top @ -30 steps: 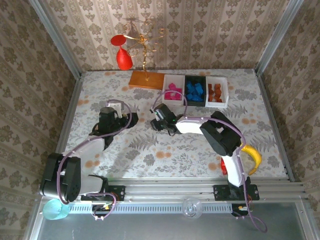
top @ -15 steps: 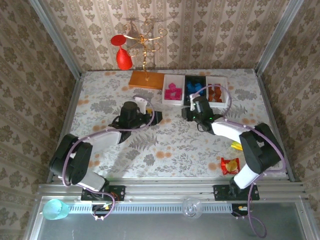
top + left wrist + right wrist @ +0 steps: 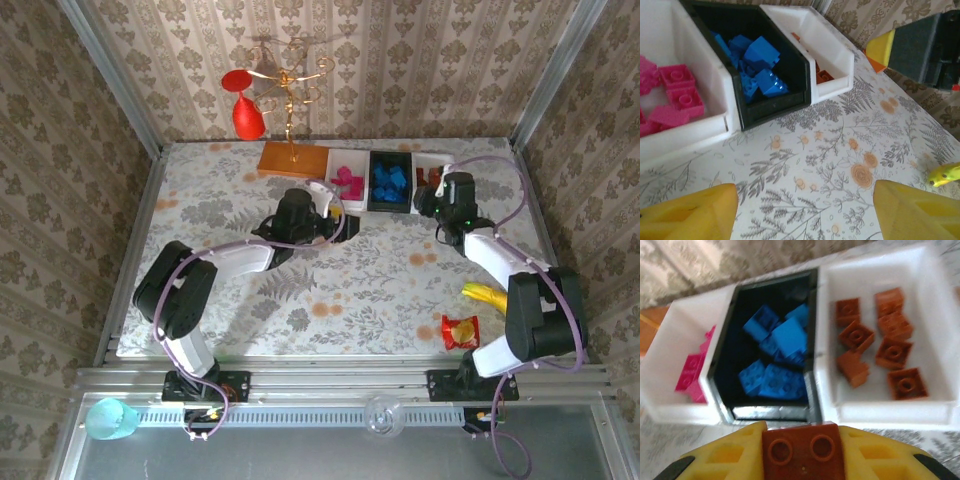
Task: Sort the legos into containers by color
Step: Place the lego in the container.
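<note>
Three trays stand in a row at the back. A white tray holds magenta-pink legos. The black tray holds blue legos. The other white tray holds orange-brown legos. My right gripper hovers just in front of that tray, shut on an orange-brown lego. My left gripper is open over bare tablecloth in front of the pink tray, with nothing between its yellow fingers.
A gold stand with a flat orange-brown base and red ornaments stands left of the trays. A yellow banana and a red-yellow snack packet lie at the near right. A teal cup sits off the table.
The right gripper has swung from the table's middle to the right, up to the orange-brown tray, carrying its lego. The left gripper has moved right, toward the pink tray.
</note>
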